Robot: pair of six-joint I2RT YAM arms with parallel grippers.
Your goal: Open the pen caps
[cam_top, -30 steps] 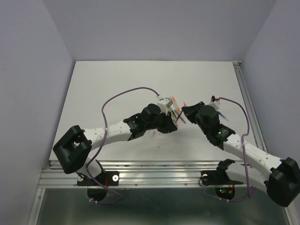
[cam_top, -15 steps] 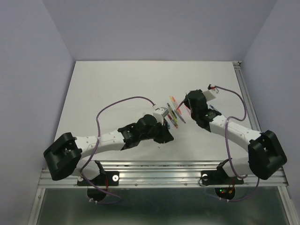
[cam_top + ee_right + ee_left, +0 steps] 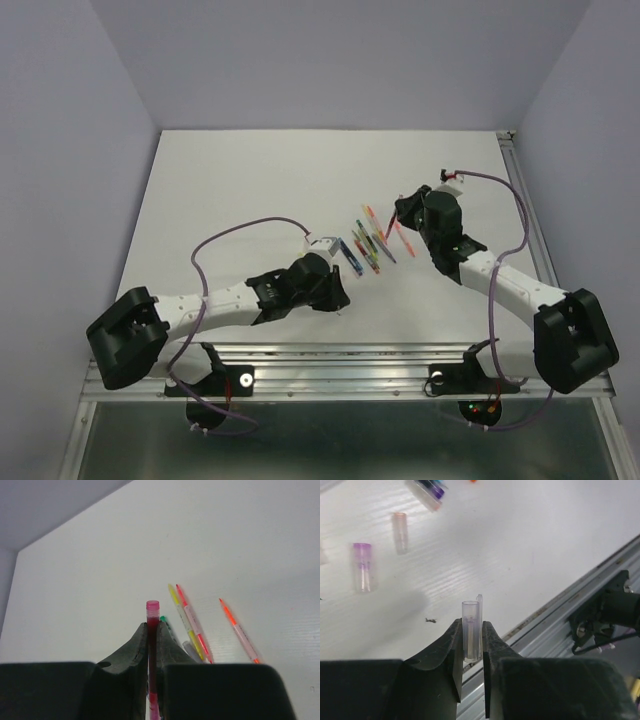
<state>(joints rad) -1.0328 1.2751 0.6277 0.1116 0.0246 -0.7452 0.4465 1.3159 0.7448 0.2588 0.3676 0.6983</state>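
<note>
Left gripper (image 3: 470, 632): I see it pinching one clear pen cap (image 3: 471, 622), upright.
Right gripper (image 3: 152, 630): clamped on a red pen (image 3: 152, 611).
Loose pens (image 3: 370, 245): 1 o'clock of left gripper.
Writing: too small for me to read.

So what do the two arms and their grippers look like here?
Both arms match: the left arm and right arm have white tubular links joined by chunky black joint housings. A thin purple cable loops loosely along each to the wrist. The left gripper and right gripper each have two matte black fingers tapering to narrow tips.
</note>
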